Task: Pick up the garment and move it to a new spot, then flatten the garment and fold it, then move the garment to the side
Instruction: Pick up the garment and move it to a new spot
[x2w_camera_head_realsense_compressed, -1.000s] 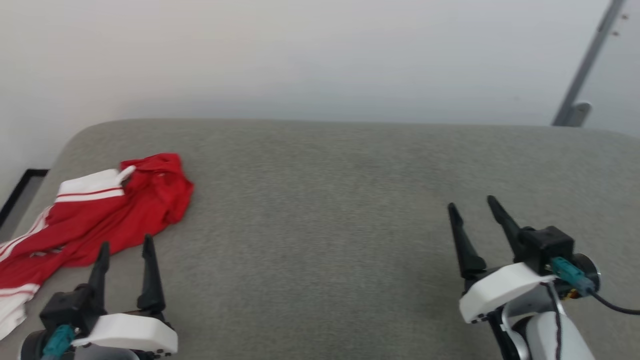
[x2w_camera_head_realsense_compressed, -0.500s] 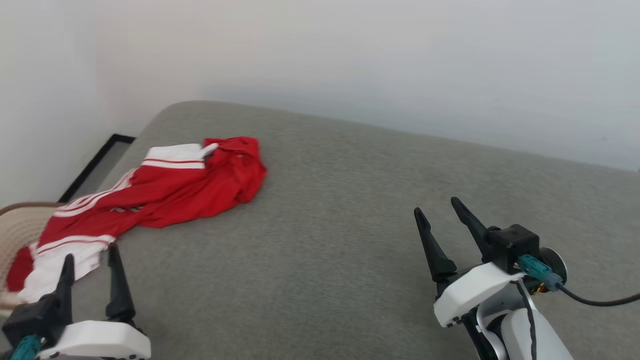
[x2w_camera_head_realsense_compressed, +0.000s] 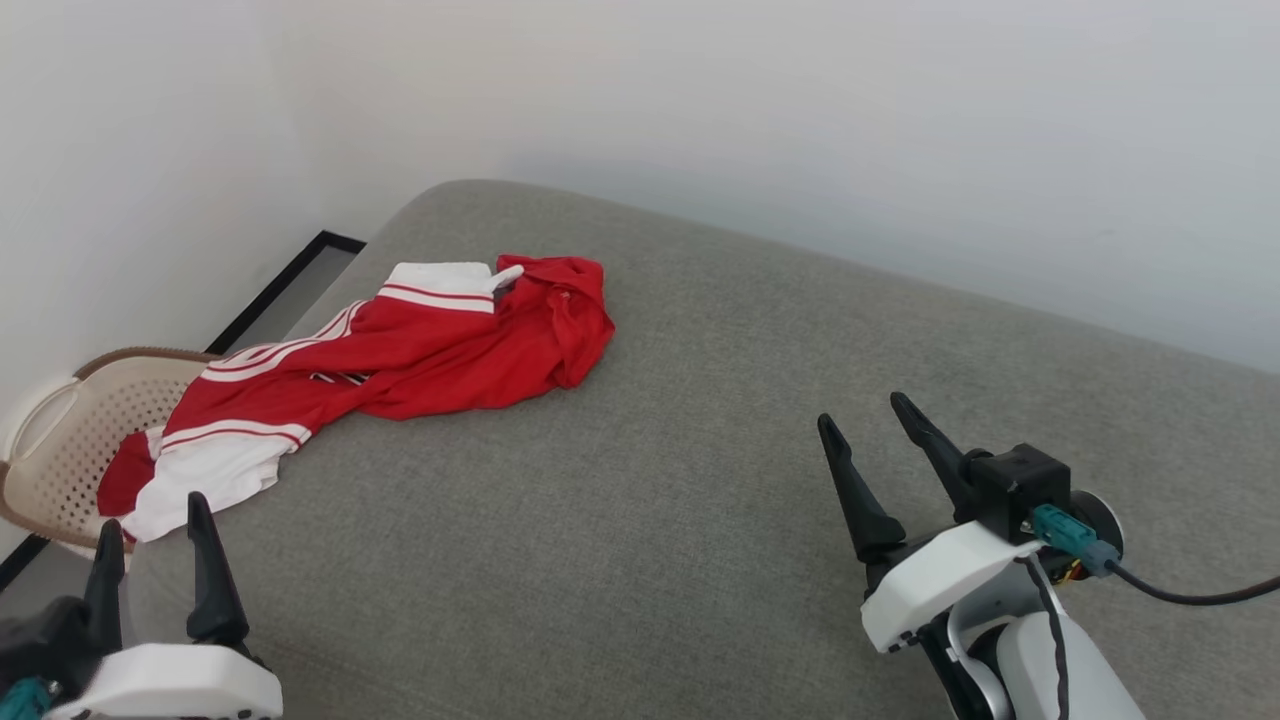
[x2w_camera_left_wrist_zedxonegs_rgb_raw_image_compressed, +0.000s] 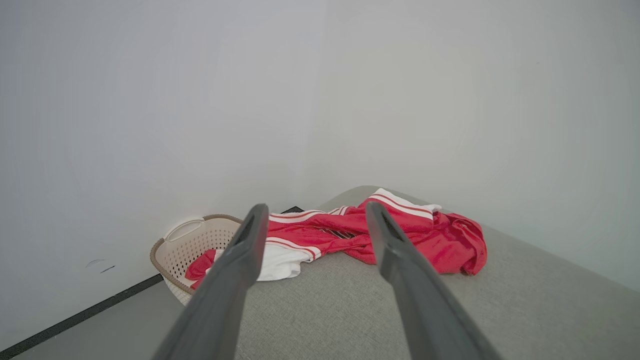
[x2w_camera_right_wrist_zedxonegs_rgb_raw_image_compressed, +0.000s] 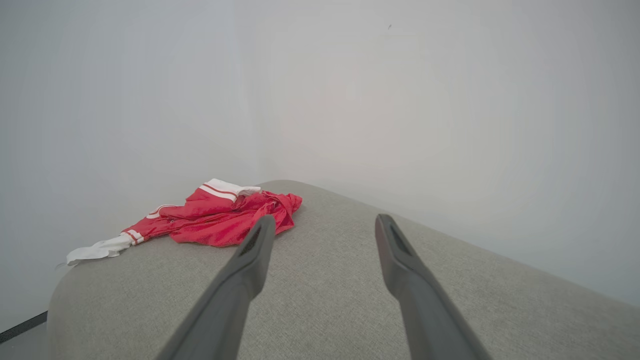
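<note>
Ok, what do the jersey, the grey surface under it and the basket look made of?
The jersey: thin, slightly shiny synthetic knit, probably polyester; crumples in soft folds.
The grey surface: matte woven upholstery fabric, fine flecked texture, rounded padded edge.
The basket: beige moulded plastic, apparently; perforated wall, smooth rim.

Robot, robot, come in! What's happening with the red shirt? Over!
Open and empty: left gripper, right gripper. Crumpled red-and-white jersey untouched on grey fabric cushion, one end draped over the edge at beige perforated basket. Nothing blocking the way.

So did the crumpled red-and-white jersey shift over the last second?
No. The red jersey lies by the grey cushion's rounded corner as before; the camera turned.
</note>
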